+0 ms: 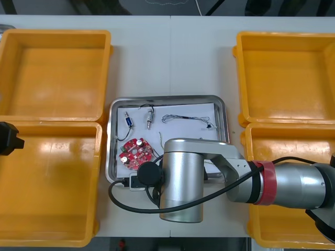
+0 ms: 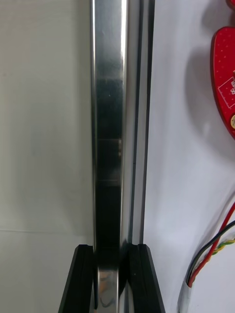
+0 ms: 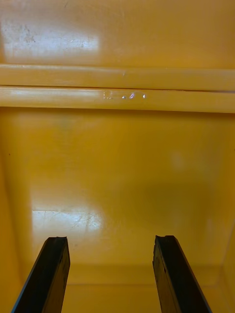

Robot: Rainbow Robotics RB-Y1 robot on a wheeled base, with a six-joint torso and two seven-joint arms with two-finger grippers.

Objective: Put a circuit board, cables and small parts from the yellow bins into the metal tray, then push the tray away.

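Note:
The metal tray [image 1: 167, 98], white inside, lies mid-table between the yellow bins. In it are a round red circuit board [image 1: 135, 152], two small metal parts [image 1: 128, 119] with black leads, and a thin twisted cable [image 1: 186, 118]. My right arm reaches across the tray's near edge and hides its own gripper in the front view. In the right wrist view the right gripper [image 2: 111, 279] is shut on the tray's shiny rim [image 2: 108, 122], one finger on each side. The circuit board [image 2: 224, 83] and a red and yellow cable [image 2: 215, 249] lie inside. My left gripper [image 3: 112, 274] stands open over a bare bin floor.
Two yellow bins stand at the left [image 1: 55, 73] [image 1: 49, 183] and two at the right [image 1: 288, 78] [image 1: 293, 144], all bare inside. The left arm's wrist [image 1: 8, 138] shows at the left edge. Bare table stretches beyond the tray's far side.

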